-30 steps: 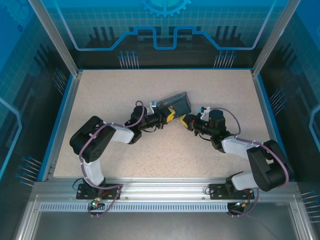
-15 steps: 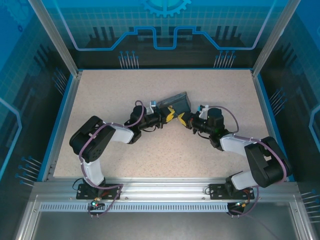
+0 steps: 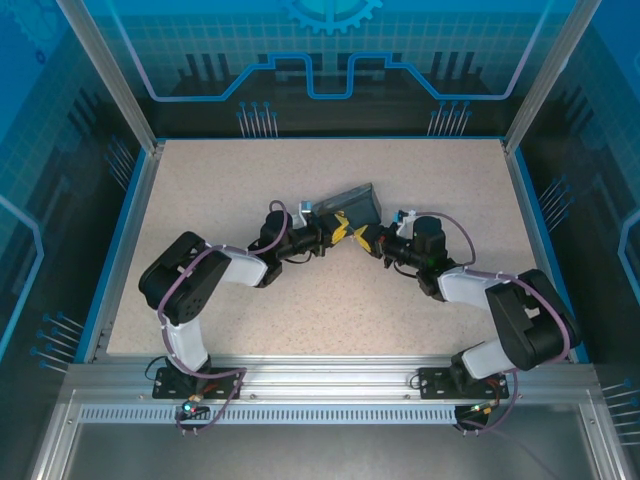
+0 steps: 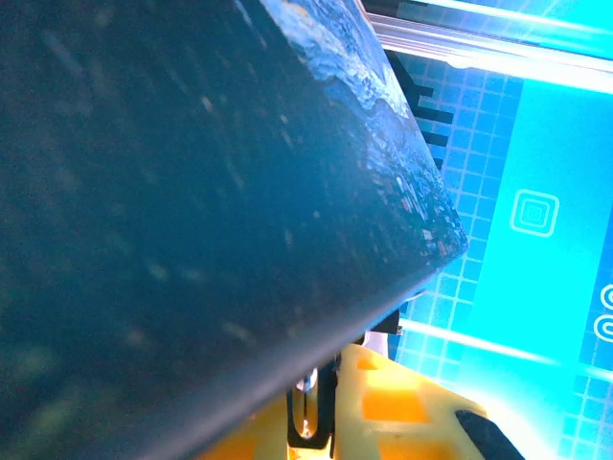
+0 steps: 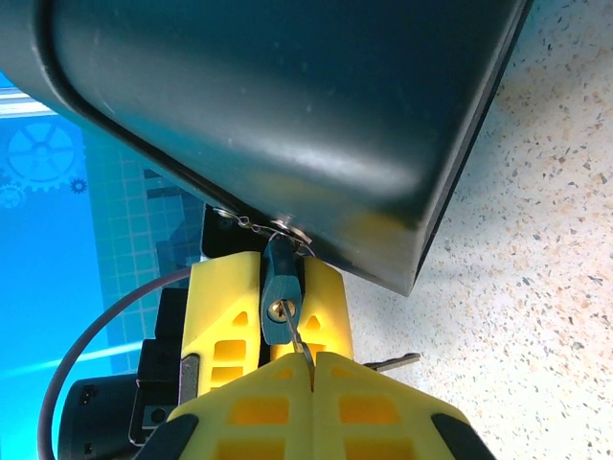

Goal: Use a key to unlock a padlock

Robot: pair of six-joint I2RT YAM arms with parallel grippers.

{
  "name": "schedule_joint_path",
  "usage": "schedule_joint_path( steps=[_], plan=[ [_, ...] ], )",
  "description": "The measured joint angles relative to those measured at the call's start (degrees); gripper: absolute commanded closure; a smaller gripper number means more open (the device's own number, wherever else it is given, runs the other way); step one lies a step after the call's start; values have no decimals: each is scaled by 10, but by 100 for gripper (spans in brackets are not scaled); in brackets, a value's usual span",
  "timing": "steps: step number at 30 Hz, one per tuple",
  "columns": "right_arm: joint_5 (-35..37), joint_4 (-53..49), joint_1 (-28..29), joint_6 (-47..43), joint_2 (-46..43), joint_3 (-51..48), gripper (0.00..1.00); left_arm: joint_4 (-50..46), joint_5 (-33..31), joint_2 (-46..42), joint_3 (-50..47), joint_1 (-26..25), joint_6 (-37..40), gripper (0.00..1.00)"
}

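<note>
Left gripper (image 3: 342,231) is clenching the small teal, brass-keyholed padlock (image 5: 279,287) steady beside the dark box (image 5: 287,96), so right gripper (image 5: 313,369), jaws pinching the thin silvery key (image 5: 298,343), is meeting its keyhole

The dark box (image 3: 360,204) looms right behind my left claw (image 3: 343,231) and right claw (image 3: 364,238), nose to nose; I have open table (image 3: 250,170) everywhere else.
</note>
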Motion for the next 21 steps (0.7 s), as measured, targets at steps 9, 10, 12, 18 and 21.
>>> schedule_joint_path(
  steps=[9, 10, 12, 18, 21],
  plan=[
    [-6, 24, 0, 35, 22, 10, 100, -3, -5, -1, 0, 5, 18, 100],
    [-7, 24, 0, 37, 22, 12, 100, -7, -5, -4, 0, 5, 23, 100],
    [-9, 24, 0, 43, 24, 14, 100, -17, -8, -10, 0, 5, 32, 100],
    [-9, 21, 0, 56, 27, 29, 100, -37, -17, -27, 0, 7, 50, 100],
    [-9, 24, 0, 67, 38, 33, 100, -46, -17, -30, 0, 10, 60, 100]
  ],
)
